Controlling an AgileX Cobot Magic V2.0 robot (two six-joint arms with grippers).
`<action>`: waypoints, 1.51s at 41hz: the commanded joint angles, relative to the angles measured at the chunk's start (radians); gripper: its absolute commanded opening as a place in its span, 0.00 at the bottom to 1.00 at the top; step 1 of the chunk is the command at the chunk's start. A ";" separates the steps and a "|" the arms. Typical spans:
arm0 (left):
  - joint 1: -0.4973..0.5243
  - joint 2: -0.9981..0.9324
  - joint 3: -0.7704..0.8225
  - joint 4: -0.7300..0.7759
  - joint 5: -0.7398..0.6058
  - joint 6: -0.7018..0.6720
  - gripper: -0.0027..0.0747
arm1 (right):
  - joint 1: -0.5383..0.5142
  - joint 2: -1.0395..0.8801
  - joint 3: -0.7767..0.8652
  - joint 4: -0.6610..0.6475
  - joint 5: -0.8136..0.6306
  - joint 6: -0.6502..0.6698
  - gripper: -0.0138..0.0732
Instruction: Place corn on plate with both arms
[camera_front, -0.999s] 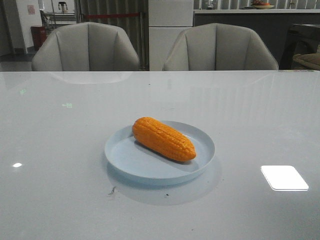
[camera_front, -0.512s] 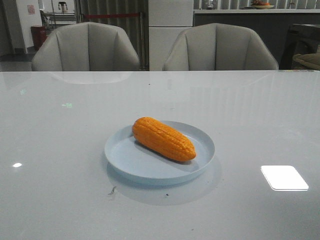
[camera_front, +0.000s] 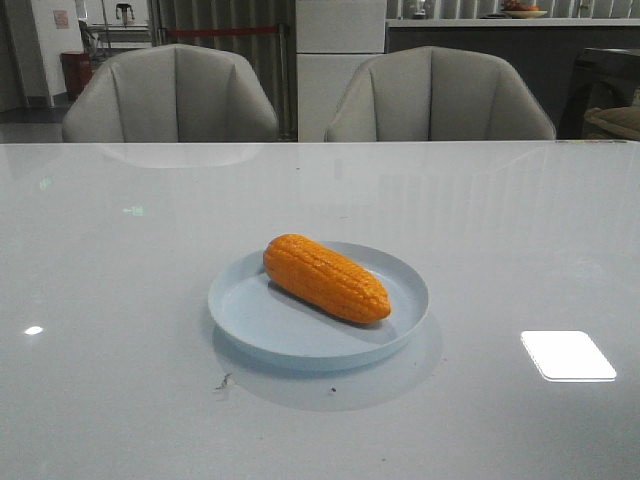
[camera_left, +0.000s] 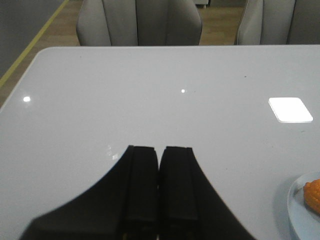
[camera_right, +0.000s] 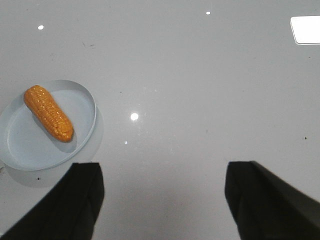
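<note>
Corn (camera_front: 326, 278) lying diagonally on plate (camera_front: 250, 320), near the middle of the desk (camera_front: 120, 300), thick end toward the far left corner, tapered tip toward the near right. Left gripper (camera_left: 159, 155) fingers pressed together, over bare desk beside the plate rim. Right gripper (camera_right: 162, 197) fingers spread wide above open desk, well apart from the plate. Two chairs (camera_front: 170, 95) behind the far edge.

Two grey chairs (camera_front: 170, 93) stand behind the glossy white table (camera_front: 120, 300).
</note>
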 joint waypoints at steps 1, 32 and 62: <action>0.001 -0.098 0.009 -0.012 -0.084 -0.009 0.15 | -0.008 0.001 -0.026 0.006 -0.071 0.000 0.85; 0.001 -0.704 0.457 -0.012 -0.158 -0.009 0.15 | -0.008 0.001 -0.026 0.006 -0.071 0.000 0.85; 0.001 -0.773 0.754 -0.012 -0.383 -0.009 0.15 | -0.008 0.001 -0.026 0.006 -0.070 0.000 0.85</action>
